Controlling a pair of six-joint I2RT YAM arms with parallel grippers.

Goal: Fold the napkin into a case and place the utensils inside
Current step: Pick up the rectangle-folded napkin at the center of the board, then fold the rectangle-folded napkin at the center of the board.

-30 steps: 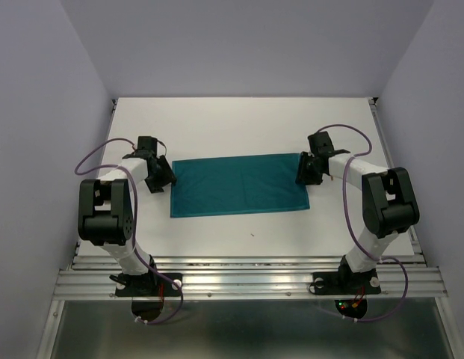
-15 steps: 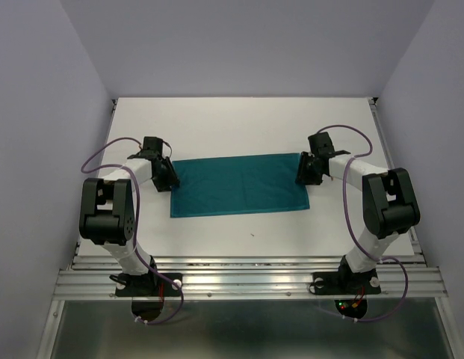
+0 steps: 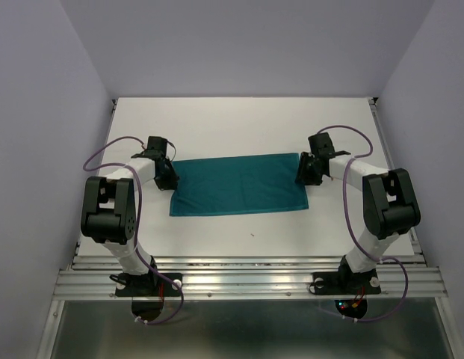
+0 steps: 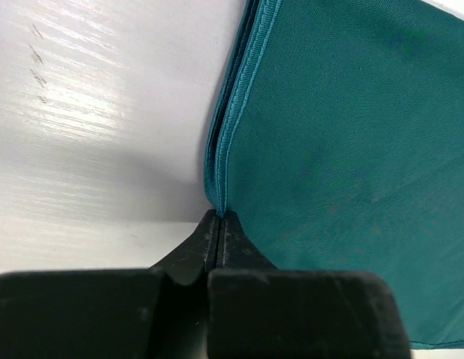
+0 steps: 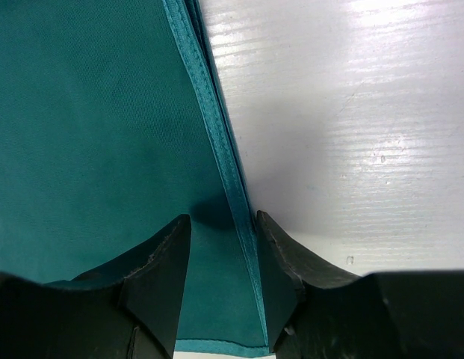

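Observation:
The teal napkin (image 3: 239, 185) lies on the white table (image 3: 239, 127) as a flat, wide rectangle, two layers thick at its short edges. At its left edge, my left gripper (image 3: 170, 179) is shut on the hems, which I see pinched between the fingertips in the left wrist view, where the napkin (image 4: 344, 164) spreads away from the gripper (image 4: 219, 217). My right gripper (image 3: 302, 173) is at the right edge and stands open. In the right wrist view that gripper (image 5: 223, 221) straddles the napkin (image 5: 90, 134), whose hem runs between its fingers. The utensils are out of view.
Pale walls close the table in on the left, right and back. A ribbed aluminium rail (image 3: 246, 280) runs along the near edge, where both arm bases are bolted. Bare white table surrounds the cloth.
My left gripper has moved right onto the napkin's left edge and shut on it, pulling that edge in slightly. The right arm has not moved.

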